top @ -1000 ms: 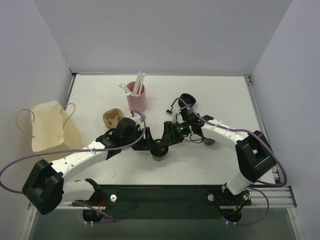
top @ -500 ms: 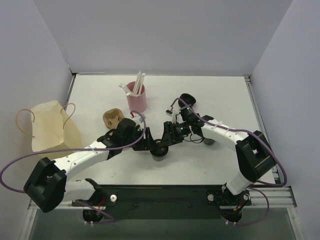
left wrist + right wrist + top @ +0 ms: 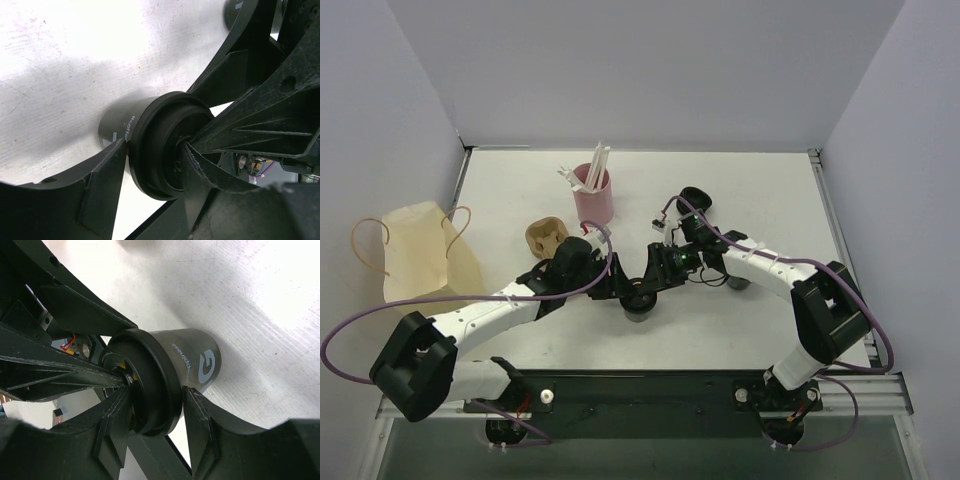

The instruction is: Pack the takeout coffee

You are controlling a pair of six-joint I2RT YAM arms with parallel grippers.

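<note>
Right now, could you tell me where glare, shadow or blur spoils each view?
Top view: even light, soft shadows on the table. Left wrist view: the table blows out at upper left, and the cup throws a grey shadow leftward. Right wrist view: glare on the table at right; the cup's lettering reads sharp.

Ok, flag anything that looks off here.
The right tool grips the one lidded cup mid-table and the left tool is still closing around it, which looks crowded. The bag stands upright at far left, open for packing. A loose lid sits alone further back.
</note>
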